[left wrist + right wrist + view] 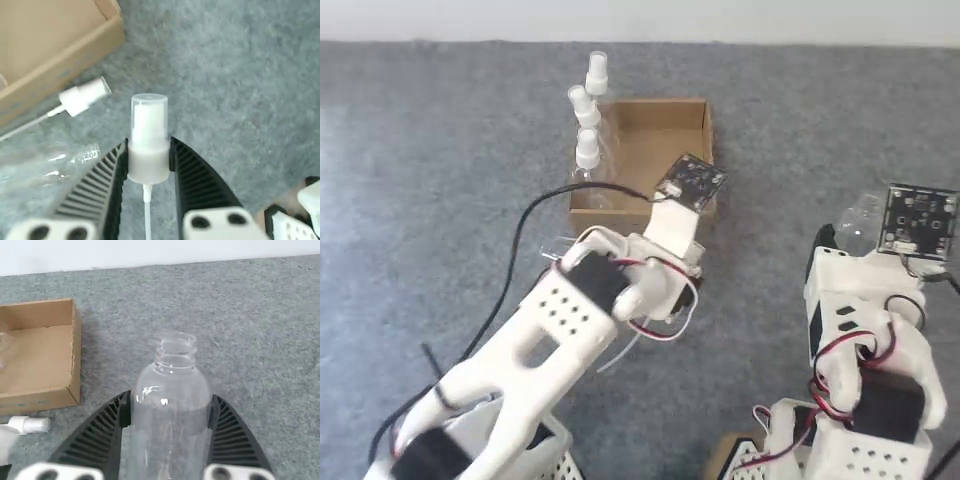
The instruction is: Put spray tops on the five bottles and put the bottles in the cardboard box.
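High view: cardboard box [660, 140] on grey surface [420, 150], white wall [740, 20] behind.

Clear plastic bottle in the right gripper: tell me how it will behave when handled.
The clear plastic bottle looks empty, so probably light and easily tipped. Its smooth round wall may slip or roll; the ribbed black fingers likely help grip.

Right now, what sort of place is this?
Probably a tabletop robot packing station: a grey carpet-like surface, a cardboard box holding capped bottles, the left hand gripping a spray top and the right hand an open bottle.
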You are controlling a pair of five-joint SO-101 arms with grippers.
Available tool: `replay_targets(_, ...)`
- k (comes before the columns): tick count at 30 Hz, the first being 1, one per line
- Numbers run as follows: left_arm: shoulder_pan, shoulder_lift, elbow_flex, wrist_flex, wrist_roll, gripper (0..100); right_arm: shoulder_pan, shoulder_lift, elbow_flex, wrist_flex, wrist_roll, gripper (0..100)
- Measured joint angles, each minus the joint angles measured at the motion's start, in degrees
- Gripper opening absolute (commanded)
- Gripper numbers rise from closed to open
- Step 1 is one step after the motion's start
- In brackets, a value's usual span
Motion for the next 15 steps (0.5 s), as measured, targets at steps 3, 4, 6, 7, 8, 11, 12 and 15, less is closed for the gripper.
replay_targets(3, -3.2, -5.3, 4.0, -2.5, 0.0, 1, 0.0, 0.0, 0.0, 0.0, 0.0, 11.8)
replay_targets(4, -3.8, -7.1, 4.9, -3.3, 0.2, 1, 0.0, 0.0, 0.0, 0.0, 0.0, 11.8)
replay_targets(6, -4.9, -10.9, 6.4, -3.9, 0.0, 1, -0.1, 0.0, 0.1, 0.0, 0.0, 11.8)
replay_targets(7, -5.5, -12.8, 7.2, -4.1, 0.0, 1, -0.3, -0.2, 0.6, 0.0, 0.0, 11.8)
replay_targets(8, -6.1, -14.7, 7.7, -4.1, 0.2, 1, -1.1, -0.1, 1.0, 0.0, 0.0, 11.8)
replay_targets(11, -5.7, -19.3, 9.5, -4.3, 0.0, 1, -4.5, -0.1, 1.1, 0.0, 0.0, 11.8)
replay_targets(12, -6.0, -20.6, 9.8, -4.3, 0.0, 1, -5.1, -0.3, 1.1, 0.0, 0.0, 11.8)
replay_targets(15, -7.0, -23.9, 11.8, -5.2, 0.0, 1, -5.9, 0.0, 1.1, 0.0, 0.0, 11.7)
